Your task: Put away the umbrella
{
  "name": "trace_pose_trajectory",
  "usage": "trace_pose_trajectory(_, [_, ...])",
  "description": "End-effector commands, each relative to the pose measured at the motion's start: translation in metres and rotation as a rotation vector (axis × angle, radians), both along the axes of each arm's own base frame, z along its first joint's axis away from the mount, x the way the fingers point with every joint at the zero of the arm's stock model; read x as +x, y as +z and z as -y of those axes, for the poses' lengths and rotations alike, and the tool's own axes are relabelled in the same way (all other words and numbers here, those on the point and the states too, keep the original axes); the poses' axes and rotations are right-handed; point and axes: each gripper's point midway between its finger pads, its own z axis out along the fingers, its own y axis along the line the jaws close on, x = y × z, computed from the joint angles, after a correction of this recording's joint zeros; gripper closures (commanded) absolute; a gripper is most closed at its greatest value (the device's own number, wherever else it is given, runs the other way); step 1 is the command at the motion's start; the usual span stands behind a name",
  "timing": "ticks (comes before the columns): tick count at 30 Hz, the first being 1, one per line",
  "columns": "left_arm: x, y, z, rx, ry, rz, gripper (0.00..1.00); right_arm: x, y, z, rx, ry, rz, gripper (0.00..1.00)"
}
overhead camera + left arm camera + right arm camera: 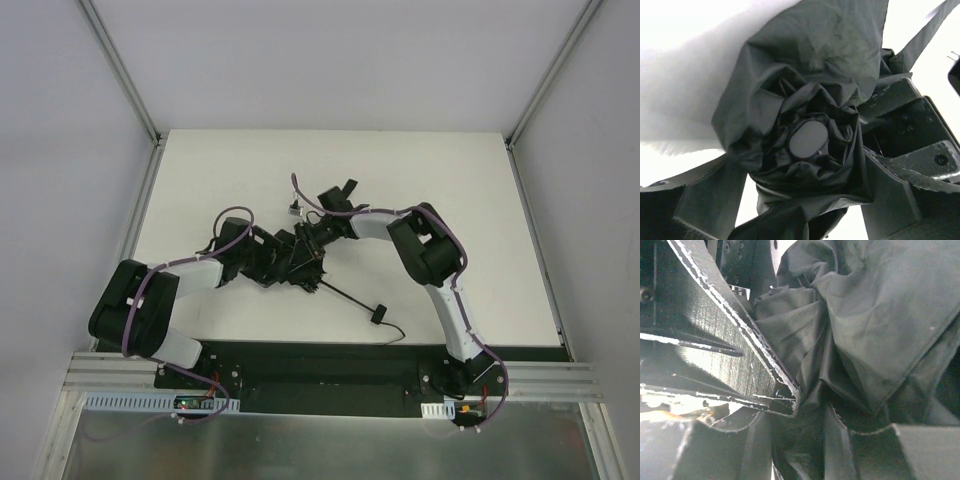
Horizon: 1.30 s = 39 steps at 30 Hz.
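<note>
The umbrella (287,262) lies crumpled in the middle of the white table, a bundle of black fabric. Its thin shaft (345,296) runs toward the near right and ends in a small knob handle (378,313) with a cord. My left gripper (262,262) comes at the bundle from the left. In the left wrist view my left gripper (800,167) stands wide open around the fabric, which fills the gap and brushes both fingers; a grey round cap (808,140) shows in the folds. My right gripper (810,432) is shut on a fold of umbrella fabric (880,325).
The white table (450,200) is walled in by pale panels, with metal posts at the back corners. A black strip (330,360) and the arm bases line the near edge. One left-gripper finger (715,340) sits close beside the right gripper.
</note>
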Motion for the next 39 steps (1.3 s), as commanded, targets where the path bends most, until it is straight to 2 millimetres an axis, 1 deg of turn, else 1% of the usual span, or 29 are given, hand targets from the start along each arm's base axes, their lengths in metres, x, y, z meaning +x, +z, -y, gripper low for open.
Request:
trace_pose_trajectory(1, [-0.006, -0.033, 0.004, 0.056, 0.017, -0.043, 0.26, -0.028, -0.054, 0.021, -0.237, -0.075, -0.307, 1.00])
trace_pose_trajectory(3, [-0.010, -0.046, -0.001, 0.089, 0.025, -0.075, 0.37, -0.025, -0.048, 0.019, -0.214, -0.075, -0.330, 1.00])
trace_pose_trajectory(5, [-0.017, -0.055, -0.008, 0.116, 0.045, -0.100, 0.49, -0.023, -0.044, 0.019, -0.202, -0.074, -0.334, 1.00])
trace_pose_trajectory(10, [-0.024, -0.065, -0.018, 0.192, 0.038, -0.124, 0.90, -0.017, -0.033, 0.018, -0.185, -0.073, -0.323, 1.00])
trace_pose_trajectory(12, [-0.026, -0.068, -0.020, 0.212, 0.029, -0.135, 0.97, -0.014, -0.031, 0.018, -0.199, -0.082, -0.298, 1.00])
trace_pose_trajectory(13, [-0.029, -0.069, -0.022, 0.220, 0.025, -0.149, 1.00, -0.011, -0.030, 0.020, -0.223, -0.094, -0.277, 0.94])
trace_pose_trajectory(16, [-0.040, -0.075, -0.026, 0.239, 0.026, -0.197, 1.00, 0.006, -0.016, 0.026, -0.260, -0.150, -0.178, 0.73])
trace_pose_trajectory(19, [-0.051, -0.080, -0.030, 0.248, 0.025, -0.236, 1.00, 0.021, 0.007, 0.036, -0.315, -0.170, -0.029, 0.48])
trace_pose_trajectory(22, [-0.058, -0.081, -0.029, 0.238, 0.014, -0.266, 1.00, 0.031, 0.036, 0.043, -0.327, -0.159, 0.119, 0.40])
trace_pose_trajectory(23, [-0.058, -0.081, -0.029, 0.238, 0.013, -0.272, 1.00, 0.033, 0.045, 0.047, -0.336, -0.161, 0.166, 0.33])
trace_pose_trajectory(24, [-0.060, -0.080, -0.028, 0.237, 0.009, -0.279, 1.00, 0.036, 0.050, 0.053, -0.354, -0.160, 0.222, 0.28])
trace_pose_trajectory(27, [-0.058, -0.077, -0.026, 0.233, 0.002, -0.283, 1.00, 0.036, 0.065, 0.065, -0.379, -0.139, 0.424, 0.26])
trace_pose_trajectory(28, [-0.060, -0.076, -0.025, 0.232, -0.007, -0.301, 1.00, 0.035, 0.065, 0.066, -0.381, -0.136, 0.499, 0.25])
trace_pose_trajectory(29, [-0.061, -0.076, -0.024, 0.229, -0.012, -0.316, 1.00, 0.034, 0.069, 0.066, -0.363, -0.138, 0.569, 0.24])
trace_pose_trajectory(30, [-0.063, -0.076, -0.023, 0.227, -0.013, -0.345, 1.00, 0.029, 0.072, 0.064, -0.347, -0.129, 0.658, 0.23])
trace_pose_trajectory(31, [-0.066, -0.075, -0.022, 0.224, -0.020, -0.369, 1.00, 0.023, 0.065, 0.069, -0.357, -0.123, 0.716, 0.23])
trace_pose_trajectory(34, [-0.068, -0.070, -0.019, 0.216, -0.028, -0.404, 1.00, 0.021, 0.068, 0.054, -0.293, -0.099, 0.951, 0.22])
trace_pose_trajectory(36, [-0.072, -0.068, -0.020, 0.225, -0.030, -0.443, 1.00, 0.014, 0.063, 0.045, -0.282, -0.071, 1.047, 0.22])
trace_pose_trajectory(39, [-0.078, -0.065, -0.020, 0.238, -0.047, -0.502, 1.00, 0.018, 0.053, 0.035, -0.320, -0.043, 1.156, 0.22])
